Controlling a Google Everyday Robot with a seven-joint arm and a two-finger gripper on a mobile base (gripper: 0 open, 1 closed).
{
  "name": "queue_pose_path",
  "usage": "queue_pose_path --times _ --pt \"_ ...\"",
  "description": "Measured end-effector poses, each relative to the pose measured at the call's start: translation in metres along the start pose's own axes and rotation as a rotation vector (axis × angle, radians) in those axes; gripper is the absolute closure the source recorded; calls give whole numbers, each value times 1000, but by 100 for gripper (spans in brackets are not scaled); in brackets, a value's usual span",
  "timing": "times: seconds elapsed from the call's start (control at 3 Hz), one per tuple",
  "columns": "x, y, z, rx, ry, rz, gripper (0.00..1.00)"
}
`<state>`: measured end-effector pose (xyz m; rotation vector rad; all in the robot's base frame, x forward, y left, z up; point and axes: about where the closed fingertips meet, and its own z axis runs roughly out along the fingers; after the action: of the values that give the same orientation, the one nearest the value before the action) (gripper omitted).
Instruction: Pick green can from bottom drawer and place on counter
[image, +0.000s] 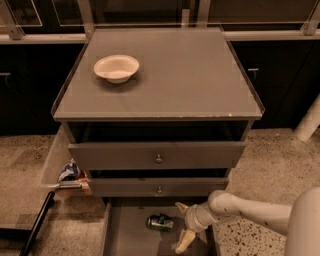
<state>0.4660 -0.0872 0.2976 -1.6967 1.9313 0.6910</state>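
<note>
The gripper hung low inside the open bottom drawer, its two pale fingers spread wide apart, one higher and farther back, the other lower and nearer the camera, and nothing was held between them. The green can lay on its side on the drawer floor just to the left of the gripper, level with the gap between the fingers; its near end looked close to the opening, though whether a finger touched it could not be told. The arm ran out to the right of the gripper and off the lower right corner of the view. Directly above and behind the gripper sat the two upper drawers, each pulled a little way out, and well above those lay the counter. On it, far up and to the left of the gripper, stood a white bowl, with broad bare surface to its right. By my reading, the task was in its early part: the drawer stood open and the reach had arrived at the can, but the grasp was not yet made. Left to do were closing on the can, lifting it clear of the drawer fronts overhead, carrying it up and setting it down on the counter.
</note>
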Motion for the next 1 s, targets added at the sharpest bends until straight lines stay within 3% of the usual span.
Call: queue_pose_path --times 0.33,1.0 --pt "39 -41 48 -1 -62 -72 0" --pt "46 -44 68 19 -65 -60 0"
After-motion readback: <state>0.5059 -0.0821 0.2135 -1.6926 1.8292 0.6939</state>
